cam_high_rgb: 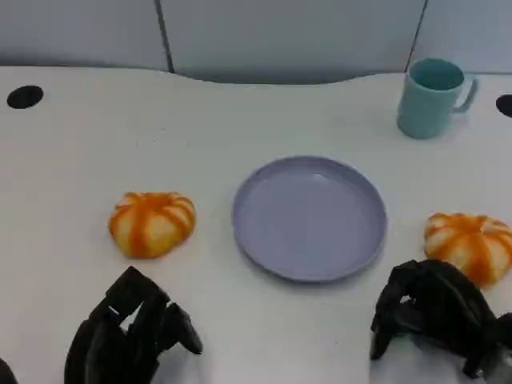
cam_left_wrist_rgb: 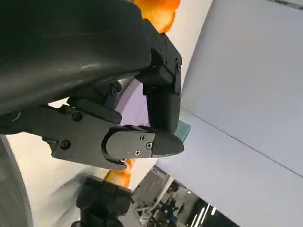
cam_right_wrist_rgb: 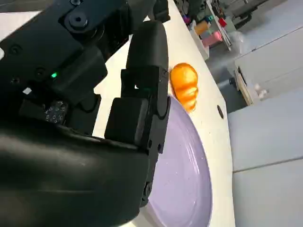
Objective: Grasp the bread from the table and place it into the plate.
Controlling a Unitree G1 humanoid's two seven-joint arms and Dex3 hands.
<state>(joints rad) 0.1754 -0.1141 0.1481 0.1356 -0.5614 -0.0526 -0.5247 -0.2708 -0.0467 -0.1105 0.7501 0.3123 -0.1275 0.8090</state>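
Observation:
Two orange-and-white striped bread buns lie on the white table. One bun [cam_high_rgb: 152,223] sits left of the lavender plate [cam_high_rgb: 310,218], the other bun [cam_high_rgb: 470,245] right of it. The plate holds nothing. My left hand [cam_high_rgb: 132,332] hovers near the front edge, below the left bun, holding nothing with its fingers loosely bent. Just in front of the right bun, my right hand [cam_high_rgb: 436,312] arches over the table and holds nothing. The right wrist view shows my right hand [cam_right_wrist_rgb: 94,118], the plate [cam_right_wrist_rgb: 189,175] and the far bun [cam_right_wrist_rgb: 183,85]. The left wrist view shows my left hand [cam_left_wrist_rgb: 118,94] and a bun [cam_left_wrist_rgb: 158,12].
A teal mug [cam_high_rgb: 432,96] stands at the back right, beyond the plate. Black cable holes [cam_high_rgb: 24,96] mark the table's far corners. A grey partition wall runs behind the table. Bare table surface lies between the hands and the plate.

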